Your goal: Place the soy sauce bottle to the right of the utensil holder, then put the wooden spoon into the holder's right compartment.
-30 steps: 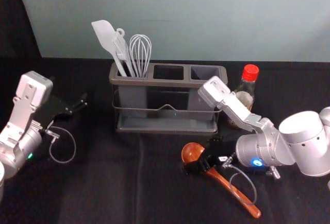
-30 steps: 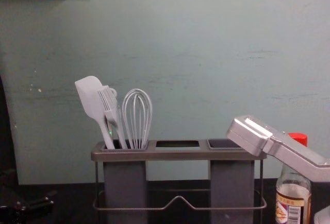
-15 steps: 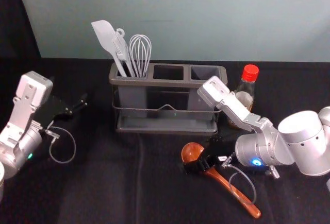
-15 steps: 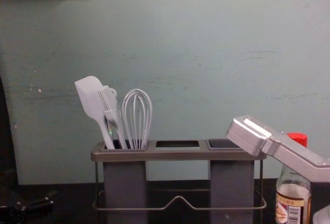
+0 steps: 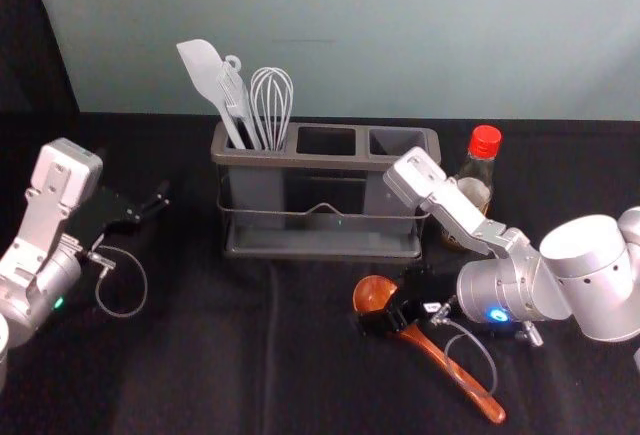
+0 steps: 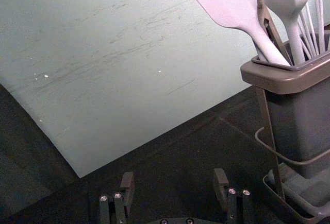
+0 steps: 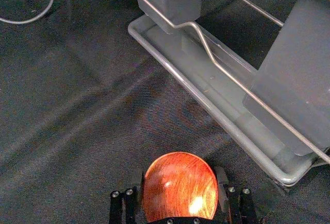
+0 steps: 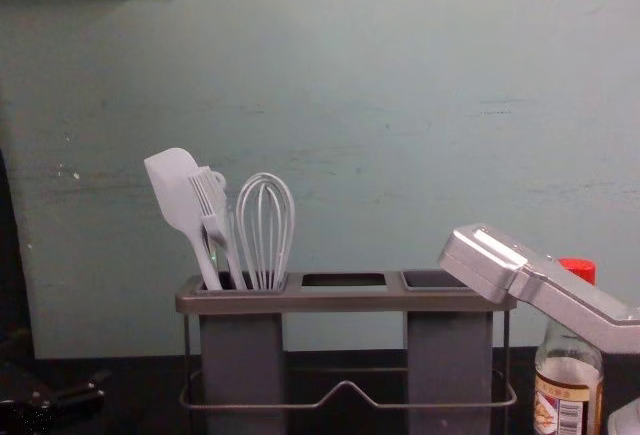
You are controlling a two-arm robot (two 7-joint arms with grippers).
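Right of the utensil holder (image 5: 327,161), see the soy sauce bottle (image 5: 481,169) upright, apparently placed. In front of the holder's right part, find the wooden spoon (image 5: 425,346) slanting, bowl (image 5: 370,293) holderward, handle running away front-right. Work from the nearer right gripper (image 7: 179,175), angled down over the bowl, spread either side, probably ungripped. Leave the left gripper (image 6: 174,183) parked left of the holder, open. Next, likely close and lift.

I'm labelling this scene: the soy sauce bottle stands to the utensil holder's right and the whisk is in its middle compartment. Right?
No: the head view shows the whisk in the left compartment. The soy sauce bottle does stand to the holder's right.
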